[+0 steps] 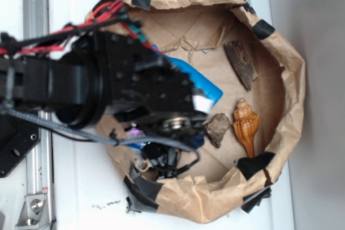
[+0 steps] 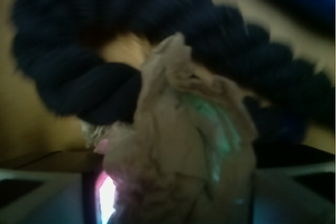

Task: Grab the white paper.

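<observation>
The white paper, a wrinkled off-white wad, fills the gap between my gripper's two fingers in the wrist view, with only a thin slit of light at its left side. The gripper looks shut on it. The dark navy rope curls just behind the paper. In the exterior view my black arm reaches over the left part of the brown paper bag and hides the jaws and the paper.
Inside the bag lie a blue bottle partly under the arm, a grey rock, an orange-brown shell and a piece of dark bark. The bag's taped walls stand up all round.
</observation>
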You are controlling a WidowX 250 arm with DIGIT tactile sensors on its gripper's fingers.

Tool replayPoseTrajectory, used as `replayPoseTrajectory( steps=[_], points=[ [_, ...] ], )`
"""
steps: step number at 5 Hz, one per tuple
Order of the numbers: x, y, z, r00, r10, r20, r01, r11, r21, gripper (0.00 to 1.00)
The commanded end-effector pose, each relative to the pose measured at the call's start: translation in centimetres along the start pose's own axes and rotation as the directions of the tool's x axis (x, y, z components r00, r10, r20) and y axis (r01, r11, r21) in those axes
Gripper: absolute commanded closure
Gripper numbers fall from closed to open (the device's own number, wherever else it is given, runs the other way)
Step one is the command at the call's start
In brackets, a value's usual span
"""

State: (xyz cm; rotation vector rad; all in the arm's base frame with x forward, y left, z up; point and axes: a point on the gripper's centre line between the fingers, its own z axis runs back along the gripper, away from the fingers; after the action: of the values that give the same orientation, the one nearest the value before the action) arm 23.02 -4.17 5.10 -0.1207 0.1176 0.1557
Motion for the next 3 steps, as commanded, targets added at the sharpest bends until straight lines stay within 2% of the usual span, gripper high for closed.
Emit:
replayPoseTrajectory(
  steps=[1, 2, 3],
  points=[
    [1.4, 3.6, 12.8, 0.959, -0.119, 0.256, 0.098, 0.991, 0.093, 1.00],
    [0.5, 3.9, 15.5, 0.961, -0.151, 0.232, 0.132, 0.986, 0.099, 1.00],
    [-0.4, 3.9, 15.3, 0.960, -0.150, 0.237, 0.130, 0.987, 0.097, 1.00]
  ],
)
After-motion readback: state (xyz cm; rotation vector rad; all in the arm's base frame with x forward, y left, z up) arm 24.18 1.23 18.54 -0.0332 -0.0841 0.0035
